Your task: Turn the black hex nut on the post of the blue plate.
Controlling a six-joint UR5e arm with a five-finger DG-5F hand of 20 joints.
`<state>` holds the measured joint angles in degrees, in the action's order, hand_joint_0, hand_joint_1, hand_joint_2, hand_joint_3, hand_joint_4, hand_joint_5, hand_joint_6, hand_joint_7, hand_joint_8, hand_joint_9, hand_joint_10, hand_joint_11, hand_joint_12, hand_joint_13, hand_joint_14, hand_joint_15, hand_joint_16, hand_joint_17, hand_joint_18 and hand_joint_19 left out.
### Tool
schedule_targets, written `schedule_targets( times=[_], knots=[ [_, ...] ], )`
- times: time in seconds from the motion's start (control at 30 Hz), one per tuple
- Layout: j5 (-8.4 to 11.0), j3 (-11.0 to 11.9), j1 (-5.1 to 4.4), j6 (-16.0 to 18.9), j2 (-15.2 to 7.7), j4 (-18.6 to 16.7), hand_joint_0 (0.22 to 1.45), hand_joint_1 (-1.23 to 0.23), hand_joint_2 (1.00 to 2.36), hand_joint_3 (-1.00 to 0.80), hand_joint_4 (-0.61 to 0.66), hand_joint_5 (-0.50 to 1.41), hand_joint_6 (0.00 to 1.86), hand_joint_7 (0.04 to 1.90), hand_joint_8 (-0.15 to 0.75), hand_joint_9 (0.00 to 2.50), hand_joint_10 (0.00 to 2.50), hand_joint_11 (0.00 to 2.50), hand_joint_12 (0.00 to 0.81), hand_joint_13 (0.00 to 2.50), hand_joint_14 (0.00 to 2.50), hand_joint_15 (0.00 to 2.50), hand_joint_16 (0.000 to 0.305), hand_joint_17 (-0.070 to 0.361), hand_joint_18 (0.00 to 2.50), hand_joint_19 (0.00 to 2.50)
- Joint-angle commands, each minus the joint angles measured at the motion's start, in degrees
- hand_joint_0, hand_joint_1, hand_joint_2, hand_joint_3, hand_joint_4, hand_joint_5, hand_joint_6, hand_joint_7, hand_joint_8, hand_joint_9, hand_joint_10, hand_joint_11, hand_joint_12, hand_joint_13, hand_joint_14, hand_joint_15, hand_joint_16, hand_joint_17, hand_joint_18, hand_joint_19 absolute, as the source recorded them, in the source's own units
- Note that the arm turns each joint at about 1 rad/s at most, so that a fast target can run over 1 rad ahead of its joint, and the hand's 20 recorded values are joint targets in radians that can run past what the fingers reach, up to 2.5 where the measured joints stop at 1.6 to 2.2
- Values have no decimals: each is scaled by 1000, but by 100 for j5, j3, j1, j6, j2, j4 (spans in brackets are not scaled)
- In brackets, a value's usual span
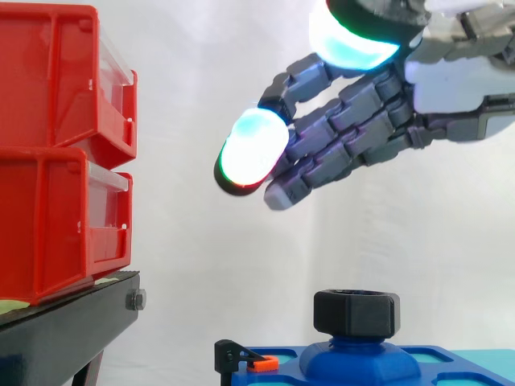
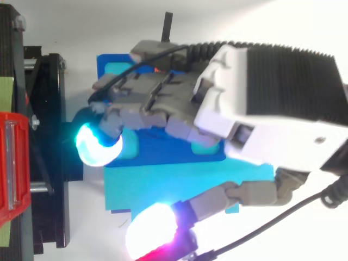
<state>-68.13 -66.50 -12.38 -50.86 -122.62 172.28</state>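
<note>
From above, the open, empty hand [image 2: 234,103] overhangs the blue plate [image 2: 163,148]; side-on, lower centre, the black hex nut [image 1: 356,312] sits untouched beneath.

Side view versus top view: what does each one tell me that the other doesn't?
Side view: the black nut sits on its blue post, with clear air between it and the open hand above. Top view: the hand spreads across the blue plate, one glowing fingertip reaching the edge nearest the black stand. Shared: hand, plate, stand and red bins.
</note>
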Motion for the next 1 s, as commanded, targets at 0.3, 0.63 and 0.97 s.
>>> schedule_targets(
  times=[0.3,0.63,0.97],
  knots=[
    [-51,5,-71,-240,-227,17,466,-523,1000,-500,218,-203,502,810,280,367,0,0,399,318,0,18,59,132,281,136],
    [-209,5,-27,-556,-218,333,468,-521,1000,-500,218,-201,502,811,280,376,0,0,399,329,1,12,58,131,291,140],
    [-359,-171,17,-1084,-227,509,469,-519,1000,-500,218,-200,502,811,280,383,0,0,396,348,0,21,58,131,319,153]
  ],
)
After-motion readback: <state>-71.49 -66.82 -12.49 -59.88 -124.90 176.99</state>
